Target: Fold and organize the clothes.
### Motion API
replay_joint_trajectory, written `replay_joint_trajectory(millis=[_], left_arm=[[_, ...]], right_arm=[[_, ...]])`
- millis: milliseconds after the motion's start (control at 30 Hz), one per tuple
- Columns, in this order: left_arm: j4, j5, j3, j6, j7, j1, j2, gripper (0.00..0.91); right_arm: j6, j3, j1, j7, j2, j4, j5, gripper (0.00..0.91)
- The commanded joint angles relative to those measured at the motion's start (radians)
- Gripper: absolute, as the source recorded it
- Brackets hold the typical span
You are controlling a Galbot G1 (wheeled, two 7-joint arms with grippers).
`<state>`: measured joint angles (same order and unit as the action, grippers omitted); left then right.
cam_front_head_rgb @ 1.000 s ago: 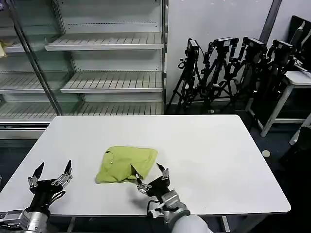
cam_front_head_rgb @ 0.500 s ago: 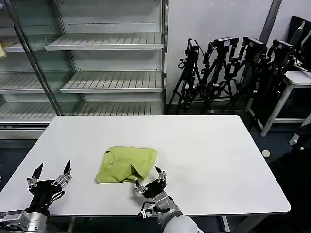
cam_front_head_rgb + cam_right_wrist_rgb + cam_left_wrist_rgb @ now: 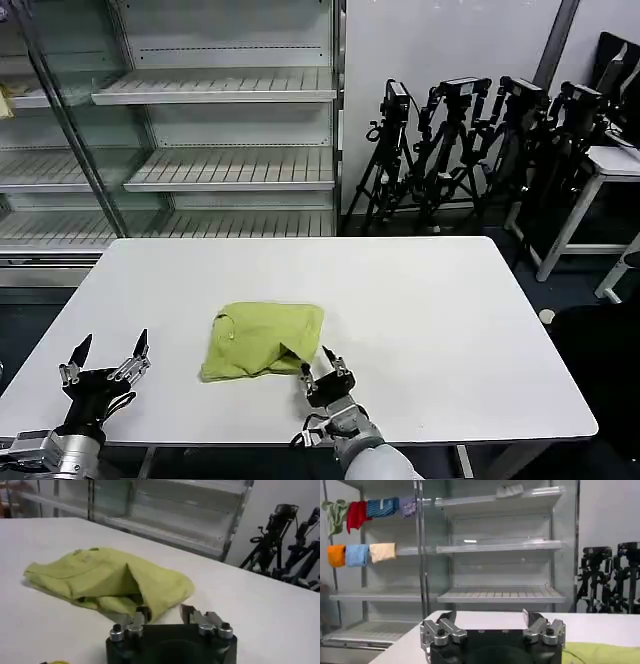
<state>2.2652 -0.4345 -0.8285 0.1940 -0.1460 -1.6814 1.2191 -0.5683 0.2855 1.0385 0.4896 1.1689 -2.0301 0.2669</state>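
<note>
A lime yellow-green short-sleeved shirt of soft thin fabric (image 3: 262, 340), folded into a rough rectangular bundle w/ rumpled edges, lies on a white rectangular table (image 3: 430, 320), a bit toward the robot's left of the table's middle and nearer the robot's edge than the far edge. The right gripper (image 3: 325, 377) sits at the shirt's near corner on the robot's right side, low over the tabletop, jaws parted w/ a visible gap; in the right wrist view one fingertip (image 3: 141, 614) is right up against the drooping fabric edge, maybe touching it, while the other finger stands clear of the cloth (image 3: 107, 582) over bare table, so nothing is clamped between them. The shirt's upper layer there lifts into a small tent-like fold w/ a darker hollow beneath. The left gripper (image 3: 104, 365) waits well apart from the shirt, over the table's near edge on the robot's left, its two dark pointed fingers spread wide and holding nothing; the left wrist view (image 3: 492, 627) shows the same spread, w/ a strip of the green shirt (image 3: 602, 652) beyond it. Behind the table, away from the robot, stands a glass-fronted white shelving unit (image 3: 215, 130), and next to that, past the table's far right corner, a cluster of black camera tripods (image 3: 470, 150) against a pale wall.
</note>
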Motion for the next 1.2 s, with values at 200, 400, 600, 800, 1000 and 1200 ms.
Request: replay_joint_trajectory(millis=[200,400,600,800,1000,1200], left_arm=[[0.002,-0.004,-0.003,0.001,0.0,-0.003,-0.002,0.907],[0.003,-0.004,-0.001,0.002,0.001,-0.004,0.0,0.907],[0.004,-0.004,0.001,0.003,0.002,-0.005,0.0,0.907],[0.004,-0.004,-0.002,0.003,0.002,-0.007,-0.001,0.907],[0.007,-0.007,-0.007,0.002,0.001,-0.009,-0.001,0.907],[0.016,-0.016,-0.014,0.002,-0.002,-0.007,0.001,0.907]], right_arm=[[-0.01,-0.004,0.033,0.004,-0.021,0.0,-0.011,0.03],[-0.012,0.002,0.036,0.008,-0.024,0.007,-0.007,0.02],[-0.01,-0.004,0.052,0.011,-0.026,-0.009,0.018,0.06],[0.132,-0.04,0.081,-0.015,-0.033,-0.065,0.005,0.907],[0.19,-0.128,0.139,-0.079,-0.065,-0.138,-0.045,0.907],[0.253,-0.313,0.282,-0.122,-0.032,-0.23,-0.056,0.907]])
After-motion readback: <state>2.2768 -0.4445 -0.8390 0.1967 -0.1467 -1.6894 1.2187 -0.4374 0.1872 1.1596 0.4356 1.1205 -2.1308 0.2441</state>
